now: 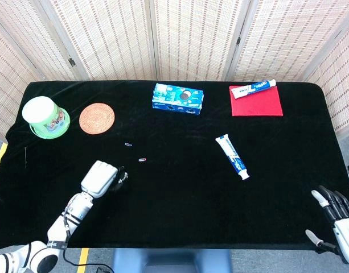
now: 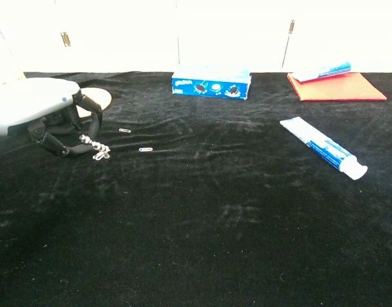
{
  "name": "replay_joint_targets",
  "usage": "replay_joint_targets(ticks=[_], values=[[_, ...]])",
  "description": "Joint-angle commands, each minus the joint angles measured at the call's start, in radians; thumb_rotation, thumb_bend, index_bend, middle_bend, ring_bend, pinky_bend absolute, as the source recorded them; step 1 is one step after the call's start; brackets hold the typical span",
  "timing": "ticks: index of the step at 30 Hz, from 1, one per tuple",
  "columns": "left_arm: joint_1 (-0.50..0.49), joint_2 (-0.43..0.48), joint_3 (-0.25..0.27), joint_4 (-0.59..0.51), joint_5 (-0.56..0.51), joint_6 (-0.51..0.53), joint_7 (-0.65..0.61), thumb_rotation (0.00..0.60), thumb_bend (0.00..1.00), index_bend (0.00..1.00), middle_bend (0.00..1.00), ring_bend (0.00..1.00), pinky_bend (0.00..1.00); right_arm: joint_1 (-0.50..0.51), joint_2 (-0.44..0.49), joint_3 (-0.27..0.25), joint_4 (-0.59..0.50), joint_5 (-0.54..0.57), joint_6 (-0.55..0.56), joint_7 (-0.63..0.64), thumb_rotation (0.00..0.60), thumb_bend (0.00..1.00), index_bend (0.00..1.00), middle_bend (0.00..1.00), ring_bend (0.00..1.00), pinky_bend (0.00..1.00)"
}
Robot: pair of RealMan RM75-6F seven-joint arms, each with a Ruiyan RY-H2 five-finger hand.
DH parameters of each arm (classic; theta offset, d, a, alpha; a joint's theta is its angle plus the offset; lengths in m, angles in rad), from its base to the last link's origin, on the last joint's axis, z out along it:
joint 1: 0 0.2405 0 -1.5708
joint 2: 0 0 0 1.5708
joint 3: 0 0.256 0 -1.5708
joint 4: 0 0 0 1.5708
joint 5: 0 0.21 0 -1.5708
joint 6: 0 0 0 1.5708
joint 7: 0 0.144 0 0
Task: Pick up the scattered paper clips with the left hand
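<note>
Two small paper clips lie apart on the black tablecloth: one (image 1: 128,144) (image 2: 125,130) farther back, the other (image 1: 142,160) (image 2: 145,149) nearer and to the right. My left hand (image 1: 101,178) (image 2: 48,118) hovers just left of and nearer than them, touching neither, its dark fingers curled in under the white back. Small silver paper clips are held in a cluster at its fingertips (image 2: 94,151). My right hand (image 1: 336,213) sits at the table's near right corner with its fingers spread and nothing in it.
A green-and-white tub (image 1: 45,117) and a woven coaster (image 1: 97,118) stand at the back left. A blue cookie box (image 1: 178,96) is at back centre, a toothpaste tube (image 1: 233,157) right of centre, and another tube on a red cloth (image 1: 256,102) at back right.
</note>
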Motion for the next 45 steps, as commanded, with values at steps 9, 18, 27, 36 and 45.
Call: replay_joint_targets(ticks=[9, 18, 27, 36, 45], values=[[-0.048, -0.006, -0.032, 0.164, -0.046, -0.050, -0.097, 0.600, 0.50, 0.83, 1.00, 1.00, 1.00, 0.021, 0.001, 0.018, -0.025, 0.045, -0.060, -0.022, 0.600, 0.24, 0.00, 0.00, 0.00, 0.00], [-0.048, -0.002, -0.014, 0.155, -0.034, -0.037, -0.116, 0.600, 0.50, 0.81, 1.00, 1.00, 1.00, 0.019, 0.003, 0.016, -0.030, 0.037, -0.059, -0.029, 0.600, 0.24, 0.00, 0.00, 0.00, 0.00], [-0.047, 0.055, -0.005, 0.069, -0.141, -0.071, -0.022, 0.600, 0.11, 0.00, 1.00, 1.00, 1.00, 0.015, 0.001, 0.011, -0.023, 0.021, -0.048, -0.030, 0.600, 0.24, 0.00, 0.00, 0.00, 0.00], [-0.024, 0.097, 0.010, -0.017, -0.135, -0.016, 0.010, 0.600, 0.09, 0.00, 1.00, 1.00, 1.00, 0.010, -0.001, 0.007, -0.018, 0.006, -0.033, -0.029, 0.600, 0.24, 0.00, 0.00, 0.00, 0.00], [0.081, 0.263, 0.133, -0.235, -0.151, 0.053, 0.123, 0.600, 0.11, 0.00, 0.02, 0.04, 0.14, 0.014, 0.000, -0.005, -0.014, -0.018, -0.039, -0.034, 0.600, 0.24, 0.00, 0.00, 0.00, 0.00]])
